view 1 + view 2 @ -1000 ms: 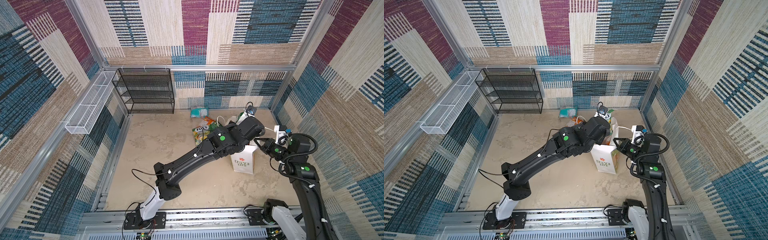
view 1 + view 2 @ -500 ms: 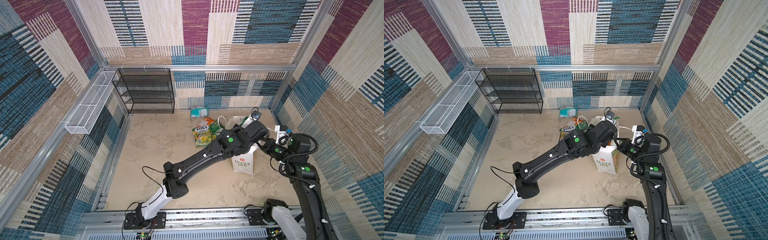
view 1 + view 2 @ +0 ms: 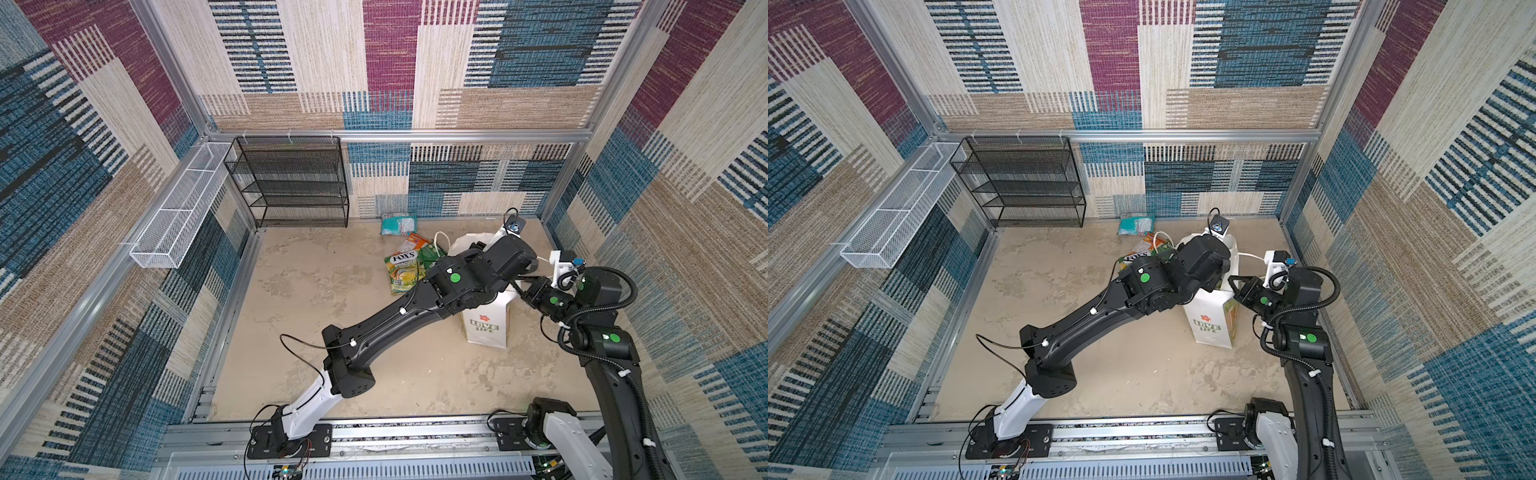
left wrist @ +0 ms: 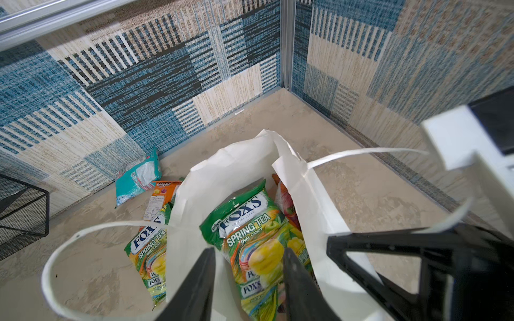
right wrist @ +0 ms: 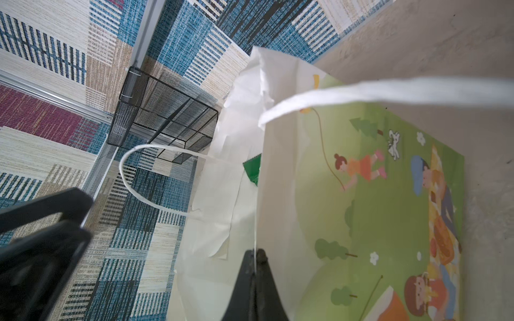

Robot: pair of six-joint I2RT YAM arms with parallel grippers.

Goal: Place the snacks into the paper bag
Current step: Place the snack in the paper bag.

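Nearest me, both arms rise from a metal rail [image 3: 415,432] along the front edge of the desk [image 3: 316,291]. The left arm [image 3: 395,324] reaches diagonally across toward the right rear quarter. The right arm [image 3: 611,374] stands up along the right wall and bends inward.

The paper bag [image 3: 486,328] stands upright on the desk between the two hands, its "LOVE LIFE" face toward the front and its mouth open. The right hand [image 5: 253,253] is pressed together on the bag's top edge, at the side with the green cartoon print, pinching the paper (in the right wrist view a thin line of rim runs straight into the closed jaws). One white handle [image 4: 361,152] arcs from the rim toward that arm's camera mount.

The left hand [image 4: 249,251] hangs over the bag's mouth with its jaws spread. Between them, inside the bag, lies a green-yellow packet [image 4: 244,222] printed "FOX'S Spring Tea"; whether either finger touches it I cannot tell. A reddish packet [image 4: 286,200] shows beside it against the bag's inner wall.

Beyond the bag, on the bare desk just beside its far left side, lies a second green-yellow packet [image 3: 405,268] of the same print. An orange packet [image 3: 415,242] lies at its far end, touching or overlapping it. Farther back, a teal packet [image 3: 398,223] sits at the foot of the rear wall, tilted up against it.

At the rear left a black mesh shelf [image 3: 291,183] stands against the back wall, and a white wire basket [image 3: 178,220] hangs on the left wall.
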